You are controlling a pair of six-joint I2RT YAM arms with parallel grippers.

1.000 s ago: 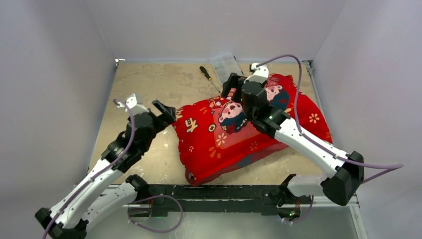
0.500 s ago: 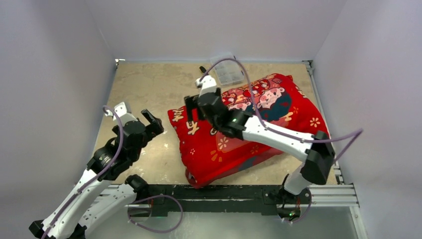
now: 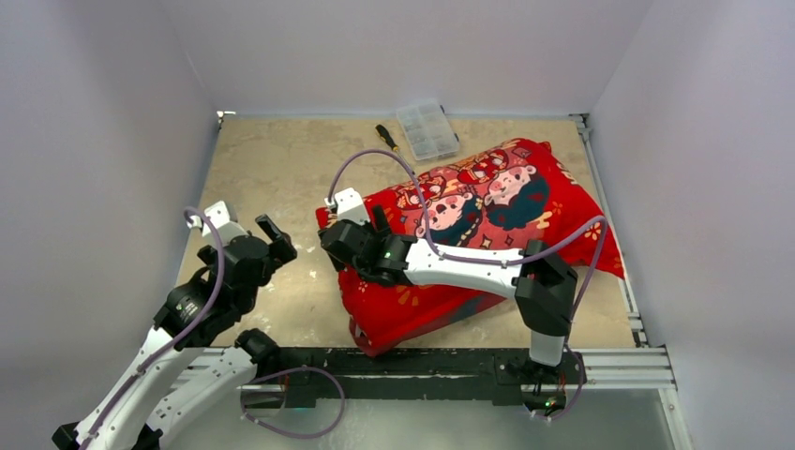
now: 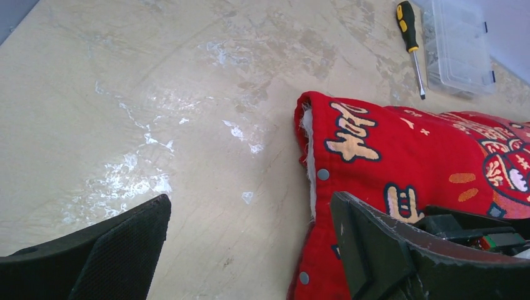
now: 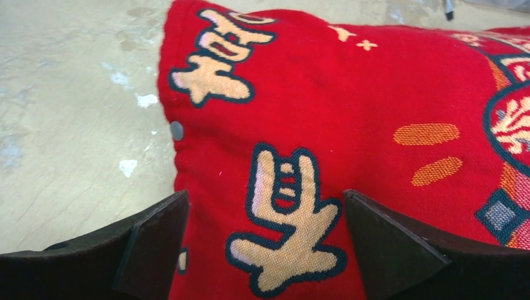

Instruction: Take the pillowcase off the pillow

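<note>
Over the snap-fastened edge of the pillowcase, lying stuffed on the bench, the right gripper hangs, jaws apart; the left gripper is beside that edge, jaws apart. Seemingly reaching for a grip; next, pinch the hem.

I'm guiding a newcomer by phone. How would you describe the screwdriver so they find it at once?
Start from the big red pillowcase on the table and look beyond it toward the back wall. Just left of the clear plastic box lies the screwdriver. It is the only slim tool, with a black-and-yellow handle and metal shaft.
</note>
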